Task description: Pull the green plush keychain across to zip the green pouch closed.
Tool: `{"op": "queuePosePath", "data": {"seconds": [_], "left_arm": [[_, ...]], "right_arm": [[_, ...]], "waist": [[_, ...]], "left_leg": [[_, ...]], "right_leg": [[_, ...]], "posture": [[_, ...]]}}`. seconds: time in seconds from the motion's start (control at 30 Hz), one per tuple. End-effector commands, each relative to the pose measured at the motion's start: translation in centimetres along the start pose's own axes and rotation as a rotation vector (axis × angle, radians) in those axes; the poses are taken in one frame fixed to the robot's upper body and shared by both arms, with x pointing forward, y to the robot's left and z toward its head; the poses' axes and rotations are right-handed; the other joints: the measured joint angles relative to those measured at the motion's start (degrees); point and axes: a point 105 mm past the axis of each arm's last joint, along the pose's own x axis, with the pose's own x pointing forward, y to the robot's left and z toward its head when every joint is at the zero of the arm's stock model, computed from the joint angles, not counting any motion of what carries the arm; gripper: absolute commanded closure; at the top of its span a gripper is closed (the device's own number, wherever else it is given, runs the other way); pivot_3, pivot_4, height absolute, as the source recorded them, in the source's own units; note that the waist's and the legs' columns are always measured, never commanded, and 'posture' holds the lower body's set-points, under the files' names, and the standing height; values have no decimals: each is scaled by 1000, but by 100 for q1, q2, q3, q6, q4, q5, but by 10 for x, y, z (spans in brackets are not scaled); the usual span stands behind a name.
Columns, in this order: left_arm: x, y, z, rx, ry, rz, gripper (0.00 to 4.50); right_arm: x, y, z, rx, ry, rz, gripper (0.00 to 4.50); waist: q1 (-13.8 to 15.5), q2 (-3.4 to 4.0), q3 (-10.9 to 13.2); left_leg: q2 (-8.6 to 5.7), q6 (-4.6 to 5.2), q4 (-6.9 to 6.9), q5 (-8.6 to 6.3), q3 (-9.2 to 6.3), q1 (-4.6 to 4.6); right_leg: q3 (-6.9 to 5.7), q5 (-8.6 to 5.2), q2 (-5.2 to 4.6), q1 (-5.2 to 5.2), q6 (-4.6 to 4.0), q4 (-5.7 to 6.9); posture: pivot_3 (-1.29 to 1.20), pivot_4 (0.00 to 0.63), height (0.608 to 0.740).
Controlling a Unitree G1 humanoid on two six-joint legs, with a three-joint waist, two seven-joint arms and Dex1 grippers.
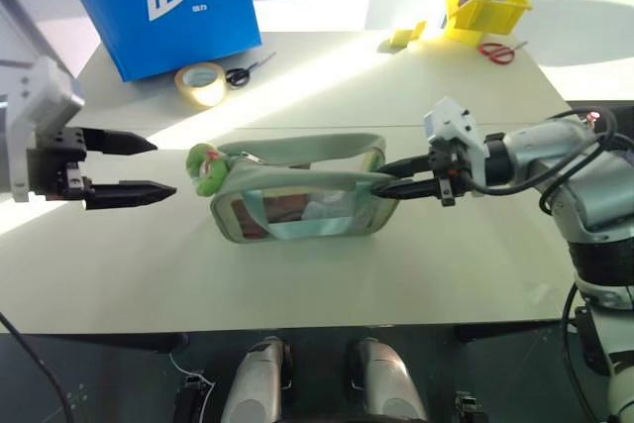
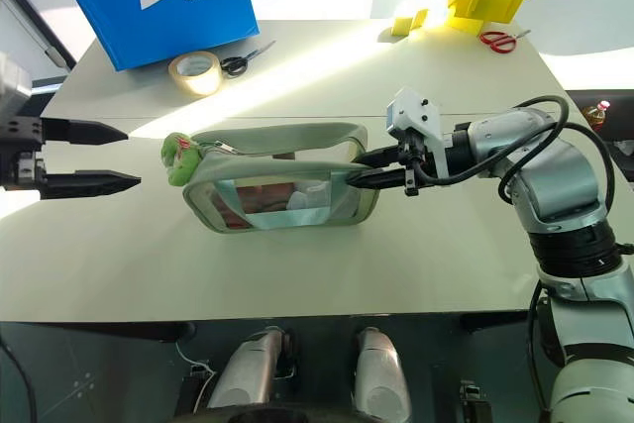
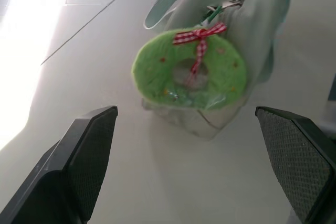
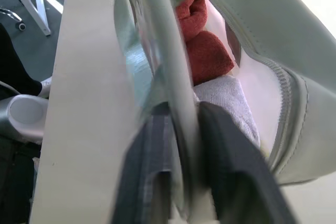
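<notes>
The green pouch (image 1: 297, 213) stands upright mid-table, clear window toward me, its top zipper gaping. Red and white cloths (image 4: 207, 56) lie inside it. The green plush keychain (image 1: 205, 167), a fuzzy ring with a red checked bow, hangs at the pouch's left end and is also in the left wrist view (image 3: 189, 69). My left gripper (image 1: 163, 167) is open, a short way left of the keychain and apart from it. My right gripper (image 1: 383, 177) is shut on the pouch's right end, with the fabric edge pinched between its fingers (image 4: 231, 166).
At the table's back left stand a blue box (image 1: 158, 2), a tape roll (image 1: 201, 82) and black scissors (image 1: 248, 68). A yellow bin (image 1: 485, 7) and red scissors (image 1: 498, 51) sit back right. The table's front edge (image 1: 297, 322) runs close below the pouch.
</notes>
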Motion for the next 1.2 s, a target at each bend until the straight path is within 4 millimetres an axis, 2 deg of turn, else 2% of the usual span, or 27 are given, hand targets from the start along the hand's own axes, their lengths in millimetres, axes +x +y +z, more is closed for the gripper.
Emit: {"op": "queuePosePath", "data": {"seconds": [0.03,0.17,0.47,0.67,0.77,1.0,1.07,1.2], "left_arm": [[-5,6,2,12,-53,64,0],[14,2,-3,-11,-93,37,0],[45,14,3,-1,-168,38,0],[57,10,3,20,-167,-18,0],[59,13,4,29,-167,-10,883],[53,21,15,78,-173,10,4468],[50,24,20,100,-177,27,4468],[43,23,48,140,-240,14,4468]], "right_arm": [[0,-1,6,-29,-7,3,4463],[2,-4,8,-41,-9,-8,4463],[1,0,8,-38,0,-5,4463],[0,3,9,-42,6,-14,4463],[-1,2,10,-44,6,-21,4500],[-1,-1,10,-46,8,-38,4500],[-1,-1,9,-47,8,-41,4500],[0,-2,10,-51,5,-47,4500]], "waist": [[-6,-2,0],[-8,-2,1],[-12,-3,0],[-15,-3,0],[-14,-3,0],[-14,-3,0],[-13,-4,0],[-6,-5,0]], "left_leg": [[-1,1,0,0,0,-1],[-1,0,0,-1,0,-2],[0,0,-1,0,4,-2],[0,1,-1,0,4,-3],[0,1,-2,0,4,-3],[0,1,-2,0,4,-3],[0,1,-2,0,4,-4],[0,1,-2,0,4,-4]], "right_leg": [[0,0,-1,0,0,0],[0,1,-3,0,0,0],[1,3,-2,20,0,2],[1,4,-1,20,1,1],[1,4,0,19,0,1],[0,3,-2,19,0,1],[1,3,-1,19,0,1],[0,3,0,19,0,0]], "posture": [[0,150,740],[0,150,740],[0,150,740],[0,150,740],[0,150,740],[0,150,740],[0,150,740],[0,150,740]]}}
